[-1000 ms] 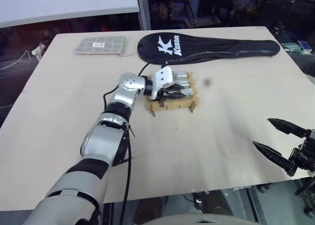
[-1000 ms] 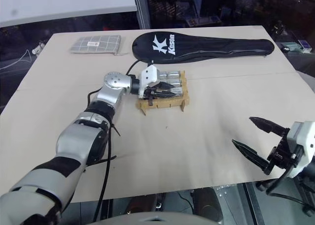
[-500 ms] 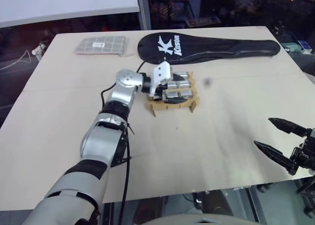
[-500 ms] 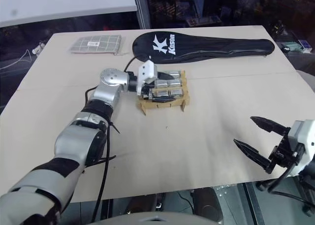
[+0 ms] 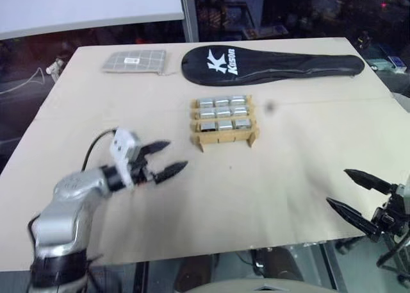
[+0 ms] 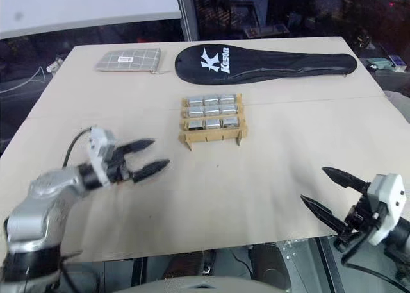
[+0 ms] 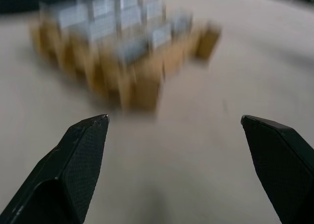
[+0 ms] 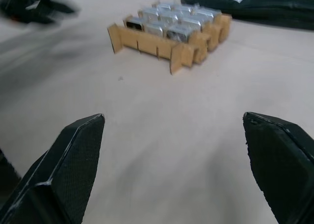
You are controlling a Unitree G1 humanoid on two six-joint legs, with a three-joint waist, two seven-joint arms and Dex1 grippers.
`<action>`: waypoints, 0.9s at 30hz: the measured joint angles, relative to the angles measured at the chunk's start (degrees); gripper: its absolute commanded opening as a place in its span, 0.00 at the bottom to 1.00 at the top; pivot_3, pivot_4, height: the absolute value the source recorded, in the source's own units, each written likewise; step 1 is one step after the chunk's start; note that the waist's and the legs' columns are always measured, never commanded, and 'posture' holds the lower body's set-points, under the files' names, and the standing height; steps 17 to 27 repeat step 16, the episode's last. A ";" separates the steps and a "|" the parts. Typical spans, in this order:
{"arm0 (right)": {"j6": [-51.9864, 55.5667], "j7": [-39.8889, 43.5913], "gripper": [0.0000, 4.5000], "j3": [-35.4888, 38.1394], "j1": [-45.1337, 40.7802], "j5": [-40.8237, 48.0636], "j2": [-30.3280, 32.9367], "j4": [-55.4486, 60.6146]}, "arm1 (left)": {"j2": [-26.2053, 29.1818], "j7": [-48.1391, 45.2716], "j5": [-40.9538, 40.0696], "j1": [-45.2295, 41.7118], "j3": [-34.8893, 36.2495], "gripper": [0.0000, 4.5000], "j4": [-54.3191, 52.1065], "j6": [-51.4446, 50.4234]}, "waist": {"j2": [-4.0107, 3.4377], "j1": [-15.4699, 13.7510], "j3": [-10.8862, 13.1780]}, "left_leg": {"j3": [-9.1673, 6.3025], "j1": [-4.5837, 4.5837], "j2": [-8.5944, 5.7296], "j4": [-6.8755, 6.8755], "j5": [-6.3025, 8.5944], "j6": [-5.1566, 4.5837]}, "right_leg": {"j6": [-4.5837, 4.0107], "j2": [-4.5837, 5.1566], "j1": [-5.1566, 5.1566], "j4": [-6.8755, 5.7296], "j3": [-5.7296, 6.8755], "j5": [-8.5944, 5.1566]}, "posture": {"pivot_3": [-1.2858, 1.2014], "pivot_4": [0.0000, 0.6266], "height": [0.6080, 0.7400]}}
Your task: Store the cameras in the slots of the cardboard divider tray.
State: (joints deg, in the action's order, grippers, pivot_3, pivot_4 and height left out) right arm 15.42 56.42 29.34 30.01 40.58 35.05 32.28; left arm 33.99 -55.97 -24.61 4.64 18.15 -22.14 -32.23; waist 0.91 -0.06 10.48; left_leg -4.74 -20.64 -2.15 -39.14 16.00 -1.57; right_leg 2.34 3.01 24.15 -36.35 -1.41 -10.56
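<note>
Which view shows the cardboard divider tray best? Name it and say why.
The left eye view: it looks down on the cardboard divider tray, showing the cameras filling its rows. The right eye view shows the same. The right wrist view gives a low side angle; the left wrist view is blurred.

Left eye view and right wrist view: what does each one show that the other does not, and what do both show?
Left eye view: the grey checked flat pouch. Right wrist view: the side faces of the near silver-grey metal cube cameras, seen from low. Both: the brown cardboard divider tray holding those cameras, the long black racket cover and the beige table.
</note>
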 measured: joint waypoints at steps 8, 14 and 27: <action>-3.62 0.70 1.00 -5.37 -8.39 -4.41 -0.49 -9.10 | -6.58 12.75 4.18 15.48 0.89 0.99 -8.49 4.13 | -0.01 -0.52 -0.05 | 0.06 -0.04 0.40 0.02 0.01 0.01 | 0.00 -0.25 -0.15 0.45 0.31 0.00 | 0.52 0.24 1.00; -5.16 2.93 1.00 -6.37 -11.36 -5.99 0.86 -13.50 | -8.58 16.41 2.92 20.96 1.55 0.99 -13.68 5.09 | -0.05 -0.65 -0.07 | 0.09 -0.03 0.37 0.11 0.18 -0.03 | -0.01 -0.27 -0.12 0.46 0.47 0.00 | 0.52 0.24 1.00; -5.50 3.49 1.00 -6.48 -12.00 -6.30 1.07 -14.63 | -8.40 16.66 2.89 22.49 1.75 0.99 -13.89 5.38 | -0.06 -0.64 -0.08 | 0.12 -0.06 0.37 0.11 0.22 -0.04 | -0.01 -0.34 -0.07 0.47 0.45 -0.01 | 0.52 0.24 1.00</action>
